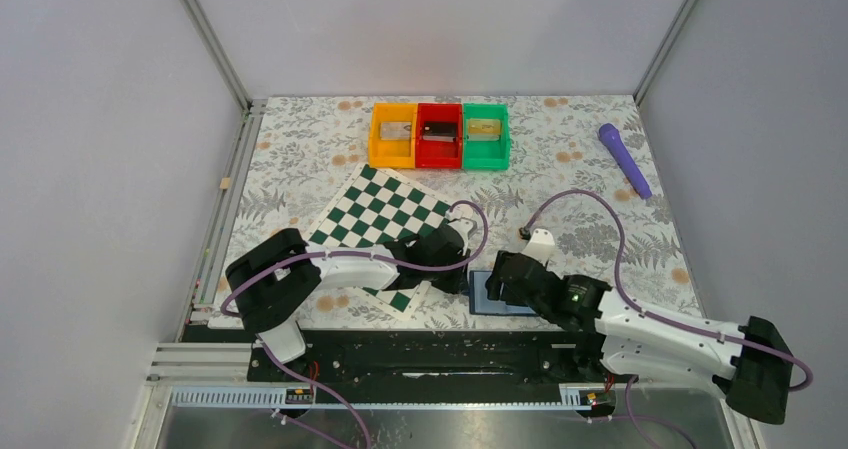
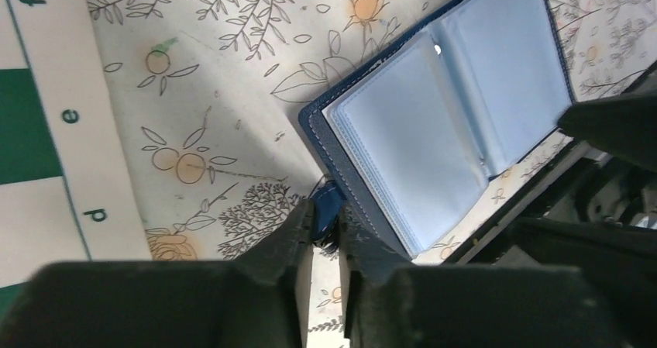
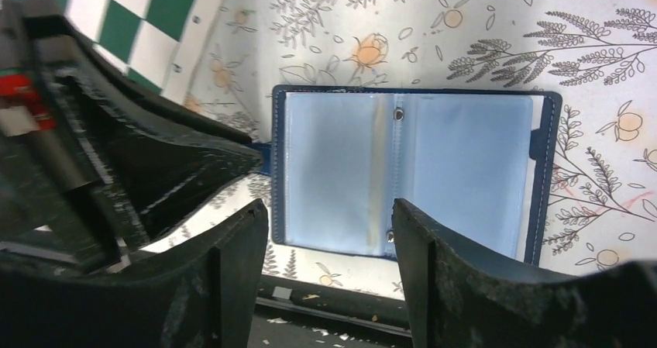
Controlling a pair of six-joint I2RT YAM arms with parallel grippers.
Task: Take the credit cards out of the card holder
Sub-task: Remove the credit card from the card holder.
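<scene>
Open blue card holder (image 1: 487,299) lies flat on the floral table (image 1: 600,239), just right of the chessboard (image 1: 380,219) at its near corner, close to the table's front edge. Inside faces up, showing two pages of pale clear sleeves (image 3: 333,170) with a snap spine between them. The left gripper (image 2: 327,222) comes in across the chessboard's near corner. Its jaws are narrow and pinched on the small blue tab (image 2: 329,197) that sticks out of the card holder's edge on the chessboard side, tips touching the tab. The right gripper (image 3: 329,208) reaches in from the far side of the card holder from the chessboard, low over its front edge. Its jaws are spread wide with nothing between them, one finger (image 3: 240,263) toward the chessboard-side page, the other toward the outer page; can't tell if they touch it. The credit cards (image 1: 484,127) are right by the chessboard's far corner, in three bins touching in a row: a greyish one in the orange bin (image 1: 374,134), a dark one in the red bin (image 1: 438,161), and a tan-gold one in the green bin (image 1: 505,134). A purple stick-shaped object (image 1: 625,159) lies far right of the chessboard, near the table's right edge; it looks like a toy microphone.
</scene>
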